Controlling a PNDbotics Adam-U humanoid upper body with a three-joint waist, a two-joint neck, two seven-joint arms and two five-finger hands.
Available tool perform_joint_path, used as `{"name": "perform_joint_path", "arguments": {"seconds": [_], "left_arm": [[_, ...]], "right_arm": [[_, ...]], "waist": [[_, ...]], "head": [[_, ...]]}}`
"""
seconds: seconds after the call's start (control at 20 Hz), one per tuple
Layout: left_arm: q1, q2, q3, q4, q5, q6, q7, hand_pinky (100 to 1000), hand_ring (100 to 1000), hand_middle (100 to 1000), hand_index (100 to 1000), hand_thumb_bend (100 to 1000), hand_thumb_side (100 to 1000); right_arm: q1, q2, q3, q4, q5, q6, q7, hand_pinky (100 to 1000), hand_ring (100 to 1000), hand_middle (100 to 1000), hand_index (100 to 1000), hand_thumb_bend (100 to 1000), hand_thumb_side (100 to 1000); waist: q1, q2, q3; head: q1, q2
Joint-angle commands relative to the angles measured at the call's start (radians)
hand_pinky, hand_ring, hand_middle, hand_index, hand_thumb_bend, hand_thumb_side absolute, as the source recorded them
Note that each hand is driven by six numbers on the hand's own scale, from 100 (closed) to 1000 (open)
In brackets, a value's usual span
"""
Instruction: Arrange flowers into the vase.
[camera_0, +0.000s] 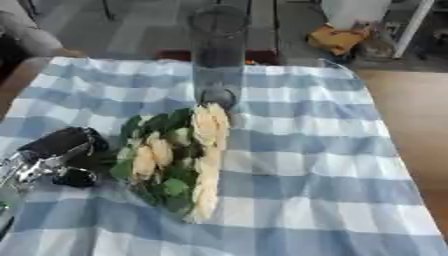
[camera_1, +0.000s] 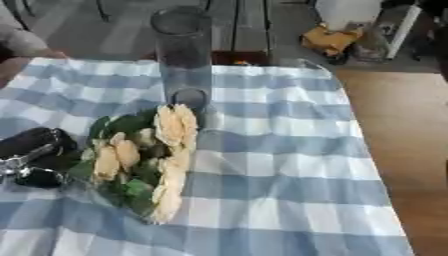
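The flowers (camera_0: 179, 160), pale yellow blooms among green leaves, lie in a loose bunch on the counter (camera_0: 332, 165), which is covered by a blue-and-white checked cloth. At twelve o'clock from the bunch stands the vase (camera_0: 217, 55), a tall clear glass cylinder, upright, with the topmost blooms just beside its base. Nothing shows inside the vase, so the arranging looks not yet begun: every flower still has to be lifted and set in stem-first.

At nine o'clock from the bunch the left robot hand (camera_0: 61, 150) comes in from the left edge, black with silver parts, close against the leaves. Whether it touches or holds any stem cannot be told, but its two black fingers stand apart. The right robot hand shows in neither view.

The stems point left, toward the left robot hand. At the far edge of the counter, beyond the vase, clutter on the floor is hard to make out.
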Motion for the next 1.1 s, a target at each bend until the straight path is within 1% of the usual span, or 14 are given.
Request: {"name": "perform_joint_path", "arguments": {"seconds": [0.05,0.25,0.4,0.45,0.5,0.65,0.75,0.85,1.05,1.1], "left_arm": [[-0.008,0.032,0.019,-0.021,0.033,0.017,-0.012,106,302,372,525,100,263],[-0.008,0.034,0.025,-0.026,0.058,0.037,-0.019,100,263,331,488,100,224],[-0.008,0.031,0.027,-0.015,0.059,0.042,-0.014,100,196,273,433,100,198],[-0.008,0.029,0.028,-0.010,0.057,0.042,-0.011,100,191,269,428,100,198],[-0.009,0.028,0.028,-0.006,0.053,0.041,-0.006,100,154,234,393,100,205],[-0.016,0.022,0.031,0.004,0.020,0.030,0.029,100,101,185,345,100,225],[-0.018,0.017,0.032,0.012,-0.004,0.021,0.055,100,100,157,320,100,231],[-0.020,0.013,0.033,0.020,-0.019,0.012,0.074,100,100,106,272,100,243],[-0.022,0.010,0.036,0.026,-0.028,0.000,0.100,100,100,100,250,100,248],[-0.021,0.010,0.037,0.025,-0.025,-0.001,0.103,100,100,100,250,100,359]], "right_arm": [[-0.012,-0.018,-0.012,-0.017,0.001,0.007,-0.003,689,782,791,816,100,1000],[-0.011,-0.015,-0.013,-0.021,0.001,0.014,-0.003,689,782,790,816,100,1000],[-0.010,-0.014,-0.014,-0.024,0.001,0.019,-0.004,688,781,789,815,100,1000],[-0.010,-0.014,-0.014,-0.025,0.001,0.020,-0.004,688,781,789,815,100,1000],[-0.010,-0.014,-0.014,-0.025,0.001,0.021,-0.004,687,780,788,815,100,1000],[-0.009,-0.012,-0.015,-0.027,0.001,0.024,-0.005,687,780,787,814,100,1000],[-0.009,-0.011,-0.015,-0.028,0.001,0.026,-0.004,687,780,787,814,100,1000],[-0.009,-0.011,-0.015,-0.029,0.000,0.026,-0.005,687,780,787,814,100,1000],[-0.009,-0.011,-0.015,-0.027,0.000,0.025,-0.007,687,779,786,814,100,1000],[-0.010,-0.011,-0.015,-0.027,0.001,0.025,-0.006,687,779,786,814,100,1000]], "waist": [[0.004,-0.018,0.001],[0.007,-0.020,0.000],[0.009,-0.020,-0.002],[0.009,-0.020,-0.002],[0.009,-0.021,-0.003],[0.009,-0.022,-0.004],[0.009,-0.022,-0.004],[0.008,-0.022,-0.005],[0.007,-0.023,-0.004],[0.006,-0.023,-0.004]], "head": [[-0.008,0.010],[-0.014,0.012],[-0.016,0.009],[-0.016,0.008],[-0.016,0.006],[-0.012,-0.007],[-0.010,-0.017],[-0.007,-0.023],[-0.005,-0.031],[-0.004,-0.033]]}}
